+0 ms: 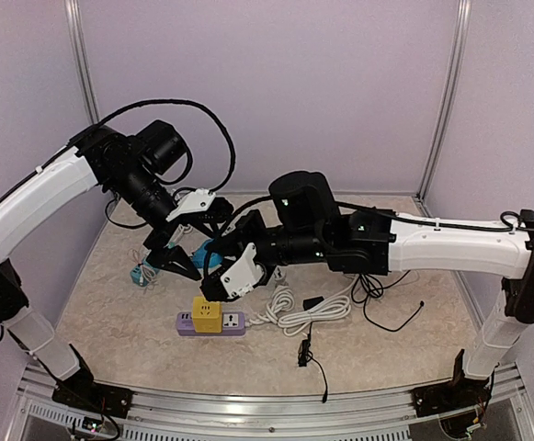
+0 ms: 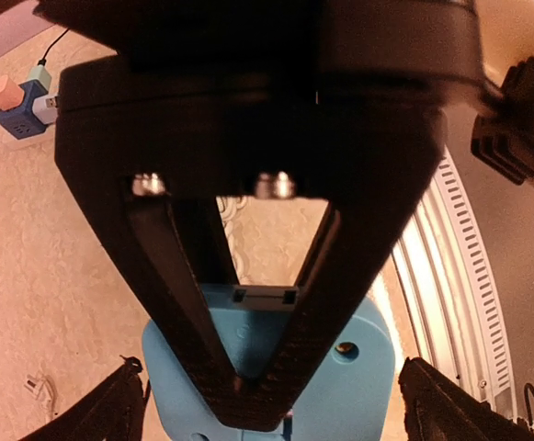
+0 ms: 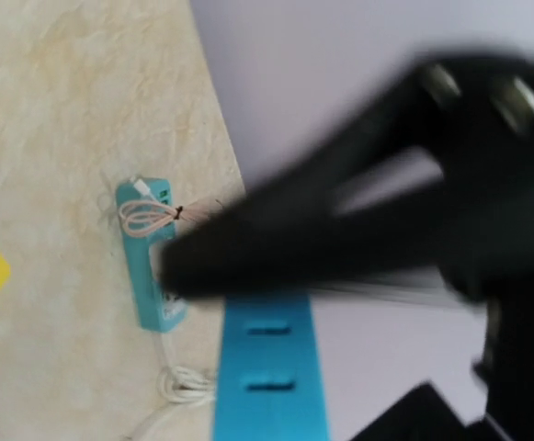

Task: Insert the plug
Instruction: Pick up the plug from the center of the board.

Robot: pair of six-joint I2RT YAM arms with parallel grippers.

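Right wrist view — right gripper [image 3: 170, 271], jaws closed, near blue slotted piece [image 3: 268, 367].

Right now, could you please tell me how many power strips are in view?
2: a purple strip near the front and a teal strip at the left. Others may be hidden.

Yellow adapter [image 1: 206, 314] on purple strip [image 1: 235, 323], white cable [image 1: 296, 310]

Blue slotted plug block [image 1: 210, 257] raised off table; teal power strip [image 3: 149, 262] flat nearby.
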